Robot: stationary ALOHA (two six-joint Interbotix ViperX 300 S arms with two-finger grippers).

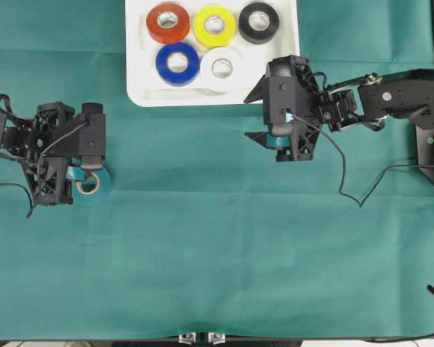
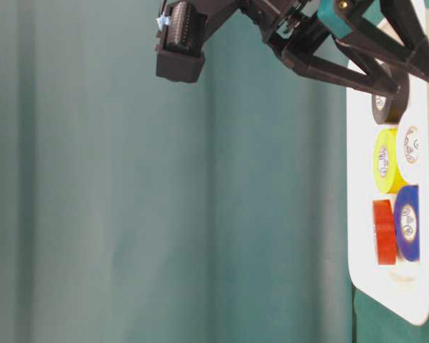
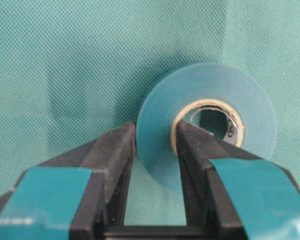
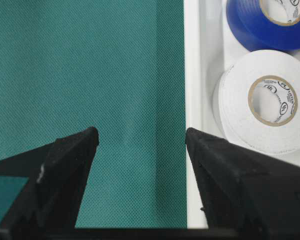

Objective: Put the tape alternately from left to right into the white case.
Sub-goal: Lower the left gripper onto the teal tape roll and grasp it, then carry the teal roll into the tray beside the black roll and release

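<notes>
My left gripper (image 1: 79,176) (image 3: 156,132) is shut on the teal tape roll (image 1: 95,188) (image 3: 215,82), which lies flat on the cloth. One finger is inside the pale core and the other is against the roll's outer face. The white case (image 1: 141,90) (image 4: 192,75) holds the red-orange (image 1: 168,23), yellow (image 1: 214,25), black (image 1: 259,22), blue (image 1: 177,63) and white (image 1: 221,68) (image 4: 235,115) rolls. My right gripper (image 1: 281,134) (image 4: 141,136) stands open and empty over the cloth, just beside the case's near right corner.
Green cloth (image 1: 217,253) covers the whole table. The case (image 2: 386,286) lies at the table's far edge, with one free spot at its front right. A black cable (image 1: 354,195) trails from the right arm across the cloth.
</notes>
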